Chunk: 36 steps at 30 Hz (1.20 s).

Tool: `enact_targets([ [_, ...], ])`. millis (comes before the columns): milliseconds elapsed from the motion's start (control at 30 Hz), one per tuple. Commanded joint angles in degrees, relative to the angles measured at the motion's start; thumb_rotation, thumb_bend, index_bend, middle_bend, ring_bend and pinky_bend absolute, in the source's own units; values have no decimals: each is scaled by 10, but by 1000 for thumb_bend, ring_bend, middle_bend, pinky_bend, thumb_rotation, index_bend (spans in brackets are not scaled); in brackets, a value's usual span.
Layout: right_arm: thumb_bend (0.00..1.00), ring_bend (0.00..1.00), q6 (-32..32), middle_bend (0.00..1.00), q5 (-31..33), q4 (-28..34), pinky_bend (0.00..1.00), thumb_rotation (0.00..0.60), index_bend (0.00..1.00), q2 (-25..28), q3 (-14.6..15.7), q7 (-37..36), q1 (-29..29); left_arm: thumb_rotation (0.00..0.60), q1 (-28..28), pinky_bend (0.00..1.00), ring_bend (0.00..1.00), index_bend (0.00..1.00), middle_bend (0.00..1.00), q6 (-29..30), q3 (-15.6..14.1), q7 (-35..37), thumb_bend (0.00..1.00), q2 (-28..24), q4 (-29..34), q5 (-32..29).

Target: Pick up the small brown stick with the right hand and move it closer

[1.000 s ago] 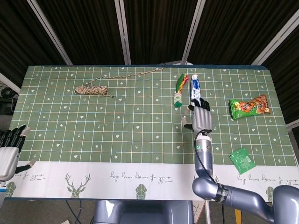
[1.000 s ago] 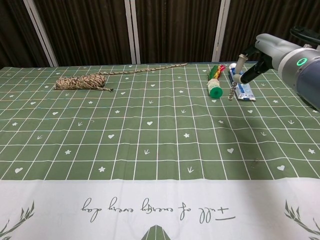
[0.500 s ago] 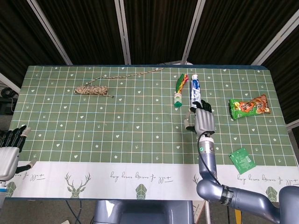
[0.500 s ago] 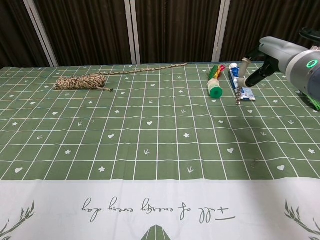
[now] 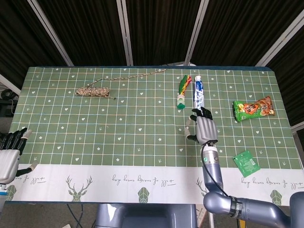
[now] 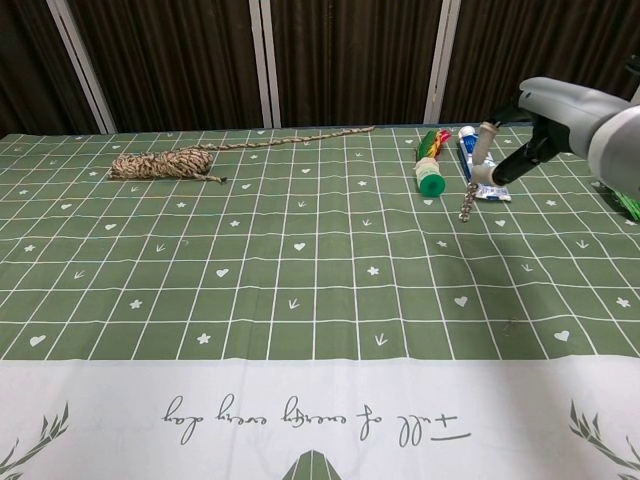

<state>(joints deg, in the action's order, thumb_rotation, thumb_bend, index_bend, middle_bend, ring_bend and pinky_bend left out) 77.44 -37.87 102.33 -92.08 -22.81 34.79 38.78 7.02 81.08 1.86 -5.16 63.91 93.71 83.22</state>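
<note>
Right hand [image 5: 204,127] is raised above the table [image 5: 142,142], right of centre, pinching the small brown stick [image 6: 466,201] between thumb and fingers; the stick hangs clear of the cloth, just nearer than the toothpaste tube [image 5: 198,91] and green bottle [image 5: 182,91] at the far edge. Left hand [image 5: 9,151] sits at the near left corner, fingers spread, holding nothing.

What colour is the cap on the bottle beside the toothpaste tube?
Green; the cap shows best in the chest view.

Right hand [image 5: 203,129] over table [image 5: 118,128] — near toothpaste tube [image 5: 198,91].
</note>
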Motion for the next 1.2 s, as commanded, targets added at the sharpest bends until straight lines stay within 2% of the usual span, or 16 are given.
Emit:
enact_targets([
  [33, 326, 0, 18, 163, -18, 38, 0, 600, 635, 15, 19, -3, -15, 600, 0, 0, 0, 0, 0, 1, 0, 0, 154, 0, 0, 1],
  [467, 326, 0, 63, 163, -58, 133, 0, 600, 635, 39, 71, 2, -53, 600, -1, 0, 0, 0, 0, 6, 0, -2, 154, 3, -2, 4],
  [733, 326, 0, 77, 163, -63, 149, 0, 600, 635, 36, 94, -3, -72, 600, -2, 0, 0, 0, 0, 8, 0, 0, 155, 3, -3, 7],
  [1200, 327, 0, 73, 163, -63, 141, 0, 600, 635, 19, 114, -9, -89, 600, -2, 0, 0, 0, 0, 8, 0, 2, 155, 3, -3, 7],
])
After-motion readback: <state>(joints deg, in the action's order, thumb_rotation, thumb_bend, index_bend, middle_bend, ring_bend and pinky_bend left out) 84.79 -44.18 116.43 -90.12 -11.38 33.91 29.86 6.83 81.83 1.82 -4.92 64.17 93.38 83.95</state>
